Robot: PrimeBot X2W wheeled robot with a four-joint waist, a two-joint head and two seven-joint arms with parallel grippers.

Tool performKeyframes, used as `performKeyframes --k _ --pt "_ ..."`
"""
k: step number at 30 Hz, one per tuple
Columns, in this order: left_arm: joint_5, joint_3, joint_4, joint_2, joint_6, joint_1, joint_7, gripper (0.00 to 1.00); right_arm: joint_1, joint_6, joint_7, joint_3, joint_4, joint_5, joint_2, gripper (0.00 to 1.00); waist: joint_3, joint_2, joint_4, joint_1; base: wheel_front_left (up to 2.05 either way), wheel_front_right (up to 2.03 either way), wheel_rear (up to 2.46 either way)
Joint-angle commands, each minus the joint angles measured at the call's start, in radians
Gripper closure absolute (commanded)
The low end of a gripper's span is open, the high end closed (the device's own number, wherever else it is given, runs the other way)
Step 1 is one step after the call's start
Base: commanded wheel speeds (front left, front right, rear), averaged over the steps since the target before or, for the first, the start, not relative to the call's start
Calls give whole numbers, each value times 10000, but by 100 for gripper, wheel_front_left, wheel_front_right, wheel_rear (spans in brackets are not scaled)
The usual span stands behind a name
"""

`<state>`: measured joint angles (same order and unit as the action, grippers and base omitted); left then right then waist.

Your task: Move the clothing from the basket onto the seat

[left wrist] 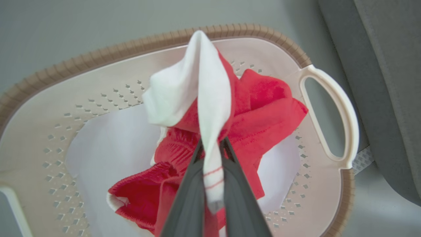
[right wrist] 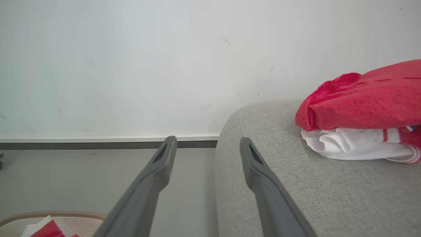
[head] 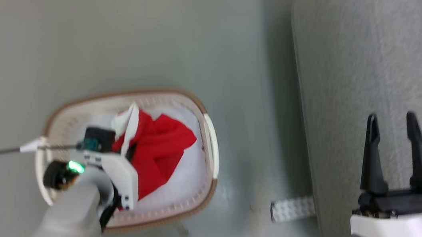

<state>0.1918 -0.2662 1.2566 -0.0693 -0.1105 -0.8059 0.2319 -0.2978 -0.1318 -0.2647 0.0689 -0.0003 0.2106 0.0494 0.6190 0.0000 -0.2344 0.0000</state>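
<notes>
**Hazards.** The hold was on a thin white striped-trim fold (left wrist: 210, 98) alone. The red bulk of the bright red soft fabric clothing (left wrist: 263, 108) lay heaped below it in the small rounded cream-white perforated plastic basket with a brown rim band (left wrist: 98, 54). In my judgement that fold could slide out between the fingers once the weight hung free. A trailing end could also snag the basket handle at 3 o'clock in the left wrist view and drag the light basket along. Whether the heap was one garment or several tangled together could not be told, so a second piece might lift and drop on the floor.

**Grippers.** The left gripper (left wrist: 212, 142) was clamped shut on that white fold, fingers pressed flat against it. The right gripper (head: 392, 116) stood wide apart and empty above the large light grey woven-fabric upholstered seat (head: 361, 72), at 3 o'clock in the head view.

**Location.** The basket sat at 8 o'clock; another red-and-white folded garment (right wrist: 361, 98) already lay on the seat at 1 o'clock.
</notes>
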Motion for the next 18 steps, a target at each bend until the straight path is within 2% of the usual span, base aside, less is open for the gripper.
performKeyframes --k 1,9,18 --pt "140 -27 -31 50 -50 343 129 100 286 22 7 -61 132 -112 24 0 -1458 0 606 0 0 0 0" --pt "860 -329 -743 176 -193 1560 252 100 1477 22 7 -350 851 -285 24 0 -3911 0 1215 0 0 0 0" --pt "1689 -736 -2477 174 -113 2212 230 100 2655 22 6 -418 1326 -522 21 0 -5861 0 1801 0 0 0 0"
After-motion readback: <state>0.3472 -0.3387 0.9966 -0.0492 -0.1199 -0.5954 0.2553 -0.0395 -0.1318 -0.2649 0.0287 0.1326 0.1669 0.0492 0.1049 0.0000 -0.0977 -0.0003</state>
